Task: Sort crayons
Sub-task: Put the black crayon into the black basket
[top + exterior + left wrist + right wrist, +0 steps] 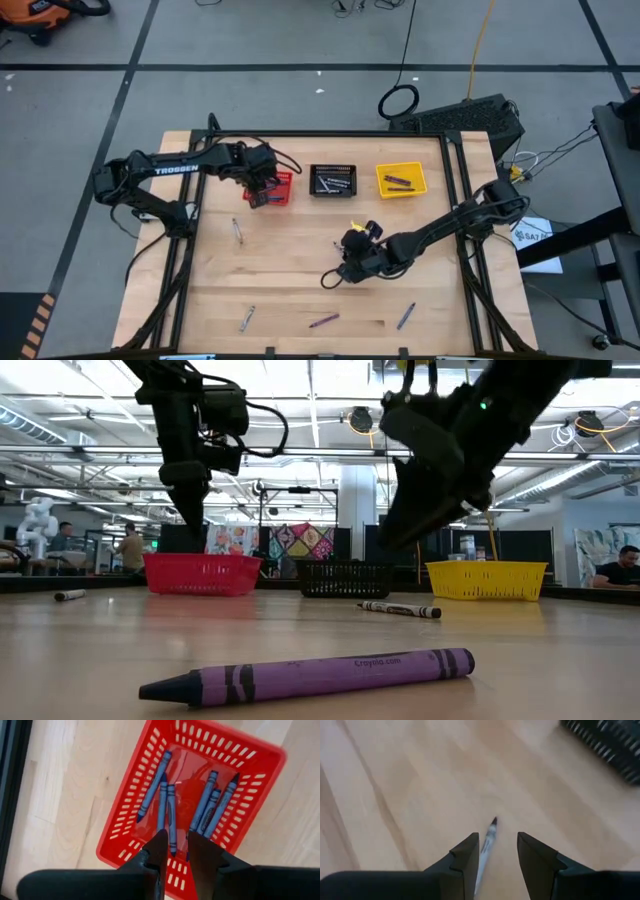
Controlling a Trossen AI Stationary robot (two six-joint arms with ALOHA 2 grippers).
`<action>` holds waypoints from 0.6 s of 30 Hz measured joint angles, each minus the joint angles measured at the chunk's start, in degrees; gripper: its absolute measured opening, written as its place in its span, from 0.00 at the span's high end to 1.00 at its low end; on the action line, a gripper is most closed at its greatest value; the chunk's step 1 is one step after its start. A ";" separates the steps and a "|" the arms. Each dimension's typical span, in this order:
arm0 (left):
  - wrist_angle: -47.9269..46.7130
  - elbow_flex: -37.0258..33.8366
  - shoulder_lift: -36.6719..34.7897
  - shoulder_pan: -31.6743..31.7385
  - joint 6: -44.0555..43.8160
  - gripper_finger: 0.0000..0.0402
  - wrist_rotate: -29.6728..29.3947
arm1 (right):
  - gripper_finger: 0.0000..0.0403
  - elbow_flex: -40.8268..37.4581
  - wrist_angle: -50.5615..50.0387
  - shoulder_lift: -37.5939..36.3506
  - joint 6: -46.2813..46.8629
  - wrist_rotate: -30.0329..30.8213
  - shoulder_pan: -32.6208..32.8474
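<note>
My left gripper point(262, 192) point(174, 837) hangs open over the red basket point(125, 810), pointing steeply down. Several blue crayons point(207, 805) lie flat on the basket's floor, and one of them point(171, 815) reaches under the gap between the fingers. My right gripper point(345, 262) point(497, 840) is open, slanting down above the middle of the table. Its fingers stand on either side of a grey crayon point(487, 842) that lies flat on the wood, clear of them. The low view shows this gripper point(420, 510) above the table top.
A black basket point(332, 180) and a yellow basket point(401, 179), both holding crayons, stand to the right of the red one. Loose crayons lie on the table: grey point(237, 231), grey point(247, 318), purple point(323, 321) point(310, 675) and blue point(405, 316).
</note>
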 joint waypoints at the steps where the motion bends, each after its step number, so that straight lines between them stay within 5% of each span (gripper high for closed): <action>1: 0.07 0.28 0.00 -0.38 0.00 0.83 0.00 | 0.71 0.00 0.06 0.67 0.52 -0.88 -0.01; 18: -1.87 9.87 -0.02 -8.99 -7.39 0.82 3.48 | 0.71 -0.02 1.49 3.60 4.13 -8.05 -1.17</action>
